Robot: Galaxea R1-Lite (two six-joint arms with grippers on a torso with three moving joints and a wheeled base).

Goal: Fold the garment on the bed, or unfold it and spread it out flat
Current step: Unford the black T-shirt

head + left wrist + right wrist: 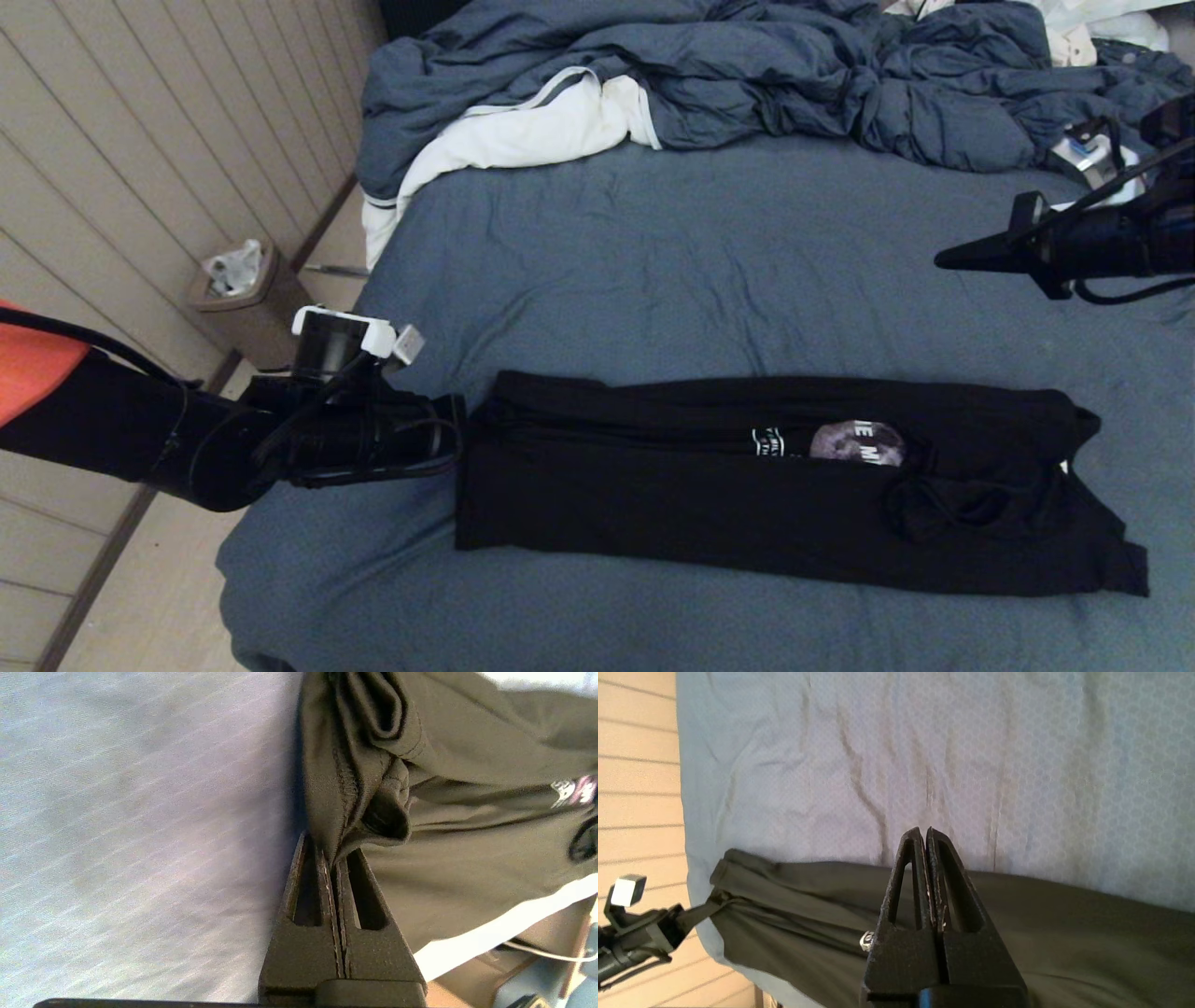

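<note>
The garment [709, 504], a black T-shirt, lies folded lengthwise into a long band across the near part of the bed [700, 261]. A slice of its moon print [857, 442] shows in the fold. My left gripper [462, 439] is at the band's left end, shut on a pinch of the hem [343, 826] that rises from the sheet [140, 835]. The left gripper [327, 851] has cloth between its tips. My right gripper [938, 261] hangs shut and empty above the bed at the far right. The right gripper [924, 830] is apart from the garment [1064, 933].
A rumpled blue-grey duvet [747, 75] and a white cloth with grey trim [523, 131] fill the far end of the bed. A brown bin [245, 303] stands on the floor by the panelled wall, left of the bed's edge. White things [1102, 28] lie at the far right.
</note>
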